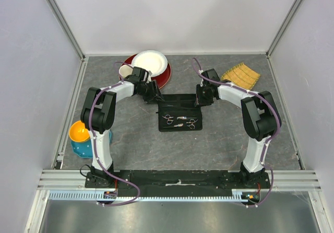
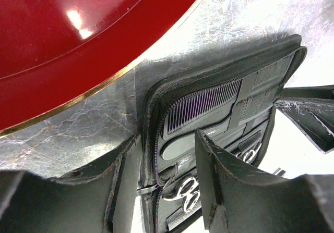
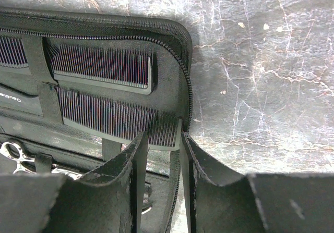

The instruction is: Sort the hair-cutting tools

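The black case (image 1: 180,119) lies open at mid-table. Small silver scissors (image 1: 168,118) with ring handles sit strapped in its near half, and they also show in the left wrist view (image 2: 188,188). Two black combs (image 3: 102,66) (image 3: 115,119) sit under straps in the far flap. Both combs show in the left wrist view (image 2: 203,105). My left gripper (image 1: 156,96) (image 2: 167,165) is open astride the flap's left zippered edge. My right gripper (image 1: 201,97) (image 3: 163,155) has its jaws narrow, at the flap's right rim (image 3: 183,87) by the lower comb's end.
A red plate (image 1: 163,75) with a white plate (image 1: 150,62) on it stands just behind the left gripper. A yellow slatted mat (image 1: 241,75) lies at the back right. An orange bowl (image 1: 81,132) on a blue object sits at the left edge.
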Controlling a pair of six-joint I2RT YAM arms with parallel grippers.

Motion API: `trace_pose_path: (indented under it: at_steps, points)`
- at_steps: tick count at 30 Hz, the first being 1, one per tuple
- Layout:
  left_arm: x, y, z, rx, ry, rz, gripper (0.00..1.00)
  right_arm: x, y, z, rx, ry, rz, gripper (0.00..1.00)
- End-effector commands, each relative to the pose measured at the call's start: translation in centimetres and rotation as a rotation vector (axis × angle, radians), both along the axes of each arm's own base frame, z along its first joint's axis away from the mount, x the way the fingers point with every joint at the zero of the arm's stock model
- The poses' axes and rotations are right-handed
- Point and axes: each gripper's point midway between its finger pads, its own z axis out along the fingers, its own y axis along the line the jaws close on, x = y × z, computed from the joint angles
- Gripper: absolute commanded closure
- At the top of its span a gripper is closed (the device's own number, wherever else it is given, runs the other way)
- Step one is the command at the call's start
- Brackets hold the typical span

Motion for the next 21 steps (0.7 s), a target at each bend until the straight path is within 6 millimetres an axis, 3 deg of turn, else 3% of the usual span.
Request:
trace_pose_path:
  at_steps: [1,10,16,21]
  points:
    - [-2.7,0.1,-2.7,0.024,0.087,-0.056,0.48,-1.5,6.1,-2.6,0.16,0.053,0.105,0.63]
    - [-3.0,0.1,-3.0,0.02,0.094,-0.062,0.48,-2.0,9.0,-2.3,0.214,0.037,0.165,0.63]
    - [-3.1,0.1,-3.2,0.023,0.095,-0.063,0.48,-1.6,9.7,-1.5,0.227,-0.001,0.197,0.63]
    - [-2.9,0.4,-3.2,0.042,0.086,-0.053,0.48,-0.5,7.6,-1.3,0.111,-0.037,0.111,0.64]
